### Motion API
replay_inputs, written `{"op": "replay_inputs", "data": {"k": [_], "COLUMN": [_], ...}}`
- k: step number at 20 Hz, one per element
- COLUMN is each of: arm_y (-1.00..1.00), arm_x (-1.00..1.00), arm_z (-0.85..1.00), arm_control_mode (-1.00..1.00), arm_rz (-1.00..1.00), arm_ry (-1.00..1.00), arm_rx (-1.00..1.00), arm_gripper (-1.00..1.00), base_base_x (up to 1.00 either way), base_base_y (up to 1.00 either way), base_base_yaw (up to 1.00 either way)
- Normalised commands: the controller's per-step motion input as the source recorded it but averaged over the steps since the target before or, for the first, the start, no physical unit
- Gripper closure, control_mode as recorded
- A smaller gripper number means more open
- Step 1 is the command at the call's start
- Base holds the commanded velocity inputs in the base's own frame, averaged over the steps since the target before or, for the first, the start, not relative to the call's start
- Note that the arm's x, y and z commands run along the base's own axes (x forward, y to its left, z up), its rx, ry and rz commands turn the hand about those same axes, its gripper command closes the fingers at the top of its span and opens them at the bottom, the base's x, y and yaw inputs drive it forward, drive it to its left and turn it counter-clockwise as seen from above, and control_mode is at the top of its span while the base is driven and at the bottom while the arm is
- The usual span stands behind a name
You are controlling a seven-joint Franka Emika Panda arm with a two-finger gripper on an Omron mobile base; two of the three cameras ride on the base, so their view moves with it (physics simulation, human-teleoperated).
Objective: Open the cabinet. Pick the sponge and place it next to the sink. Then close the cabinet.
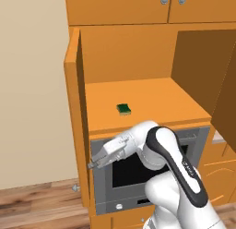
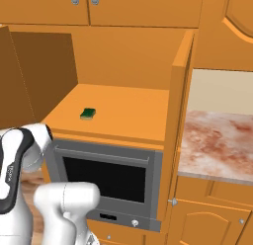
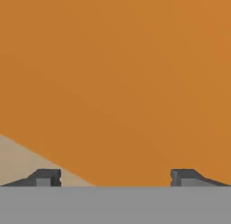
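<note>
Beside left cabinet (image 1: 73,108) door | tool (image 3: 115,178) wide open | holding nothing

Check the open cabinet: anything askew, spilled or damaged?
Nothing stands out. Both cabinet doors stand open, the sponge lies flat on the shelf, and the open, empty hand sits low by the left door.

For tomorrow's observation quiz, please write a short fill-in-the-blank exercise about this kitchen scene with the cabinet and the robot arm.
1. Both doors of the cabinet stand ____.
2. The sponge lies on the cabinet's orange ____.
3. Directly below that sits a grey ____.
4. In the hand view, the fingertips of the end effector stand wide apart, holding ____.

Missing words: open; shelf; oven; nothing
</note>
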Motion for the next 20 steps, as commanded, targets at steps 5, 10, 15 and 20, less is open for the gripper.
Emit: {"op": "replay_inputs", "data": {"k": [5, 10, 15, 20], "arm_y": [0.0, -0.42, -0.46, -0.38], "arm_x": [-0.05, -0.11, -0.06, 0.0], "arm_z": [0.0, 0.0, 0.01, 0.01], "arm_control_mode": [-1.0, -1.0, -1.0, -1.0], "arm_rz": [-0.1, -0.21, -0.21, -0.2], "arm_ry": [-0.02, -0.03, -0.03, 0.0], "arm_rx": [0.0, -0.03, -0.04, -0.04], "arm_gripper": [-1.0, -1.0, -1.0, -1.0], "base_base_x": [0.0, 0.0, 0.0, 0.0], "base_base_y": [0.0, 0.0, 0.0, 0.0], "base_base_yaw": [0.0, 0.0, 0.0, 0.0]}}
